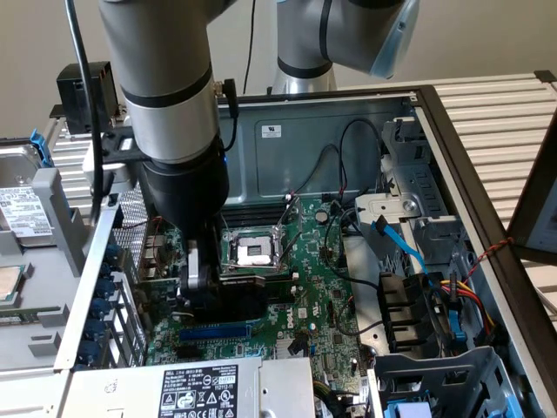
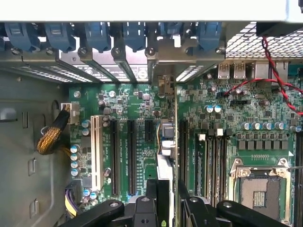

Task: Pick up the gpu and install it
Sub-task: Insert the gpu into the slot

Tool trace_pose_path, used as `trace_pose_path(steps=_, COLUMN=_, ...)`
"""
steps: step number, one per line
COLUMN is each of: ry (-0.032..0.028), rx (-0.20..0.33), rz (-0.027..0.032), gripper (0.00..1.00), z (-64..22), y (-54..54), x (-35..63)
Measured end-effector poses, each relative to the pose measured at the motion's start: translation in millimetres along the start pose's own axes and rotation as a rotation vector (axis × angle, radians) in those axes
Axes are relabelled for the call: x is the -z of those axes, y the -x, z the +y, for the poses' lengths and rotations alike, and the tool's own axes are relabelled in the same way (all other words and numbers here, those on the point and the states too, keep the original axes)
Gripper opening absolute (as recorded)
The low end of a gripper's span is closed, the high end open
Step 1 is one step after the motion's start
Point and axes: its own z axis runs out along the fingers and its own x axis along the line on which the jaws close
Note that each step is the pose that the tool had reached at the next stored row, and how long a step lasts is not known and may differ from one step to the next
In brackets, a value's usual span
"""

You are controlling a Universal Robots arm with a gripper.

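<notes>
My gripper (image 1: 198,292) is deep inside the open computer case and is shut on the gpu (image 1: 237,300), whose black shroud shows beside the fingers. The card hangs just above the green motherboard (image 1: 322,279), close over a blue expansion slot (image 1: 213,331). In the wrist view the gpu (image 2: 165,142) stands edge-on between my two black fingers (image 2: 151,196). Its metal bracket end reaches toward the rear slot openings (image 2: 163,85). Black expansion slots (image 2: 113,156) lie to one side of it. I cannot tell whether the card's edge touches a slot.
The CPU socket (image 1: 252,252) sits just beyond the card. The power supply (image 1: 191,387) with its label lies at the near edge. Red and black wires (image 2: 279,80) cross the board. A blue cable (image 1: 400,244) and drive cage (image 1: 435,374) fill the exterior view's right.
</notes>
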Motion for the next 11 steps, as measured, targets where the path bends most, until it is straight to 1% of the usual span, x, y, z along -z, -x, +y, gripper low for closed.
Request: trace_pose_path(steps=11, ry=-0.0001, rx=-0.011, rz=0.0005, gripper=0.27, z=-0.5, y=-2.1, x=-0.1)
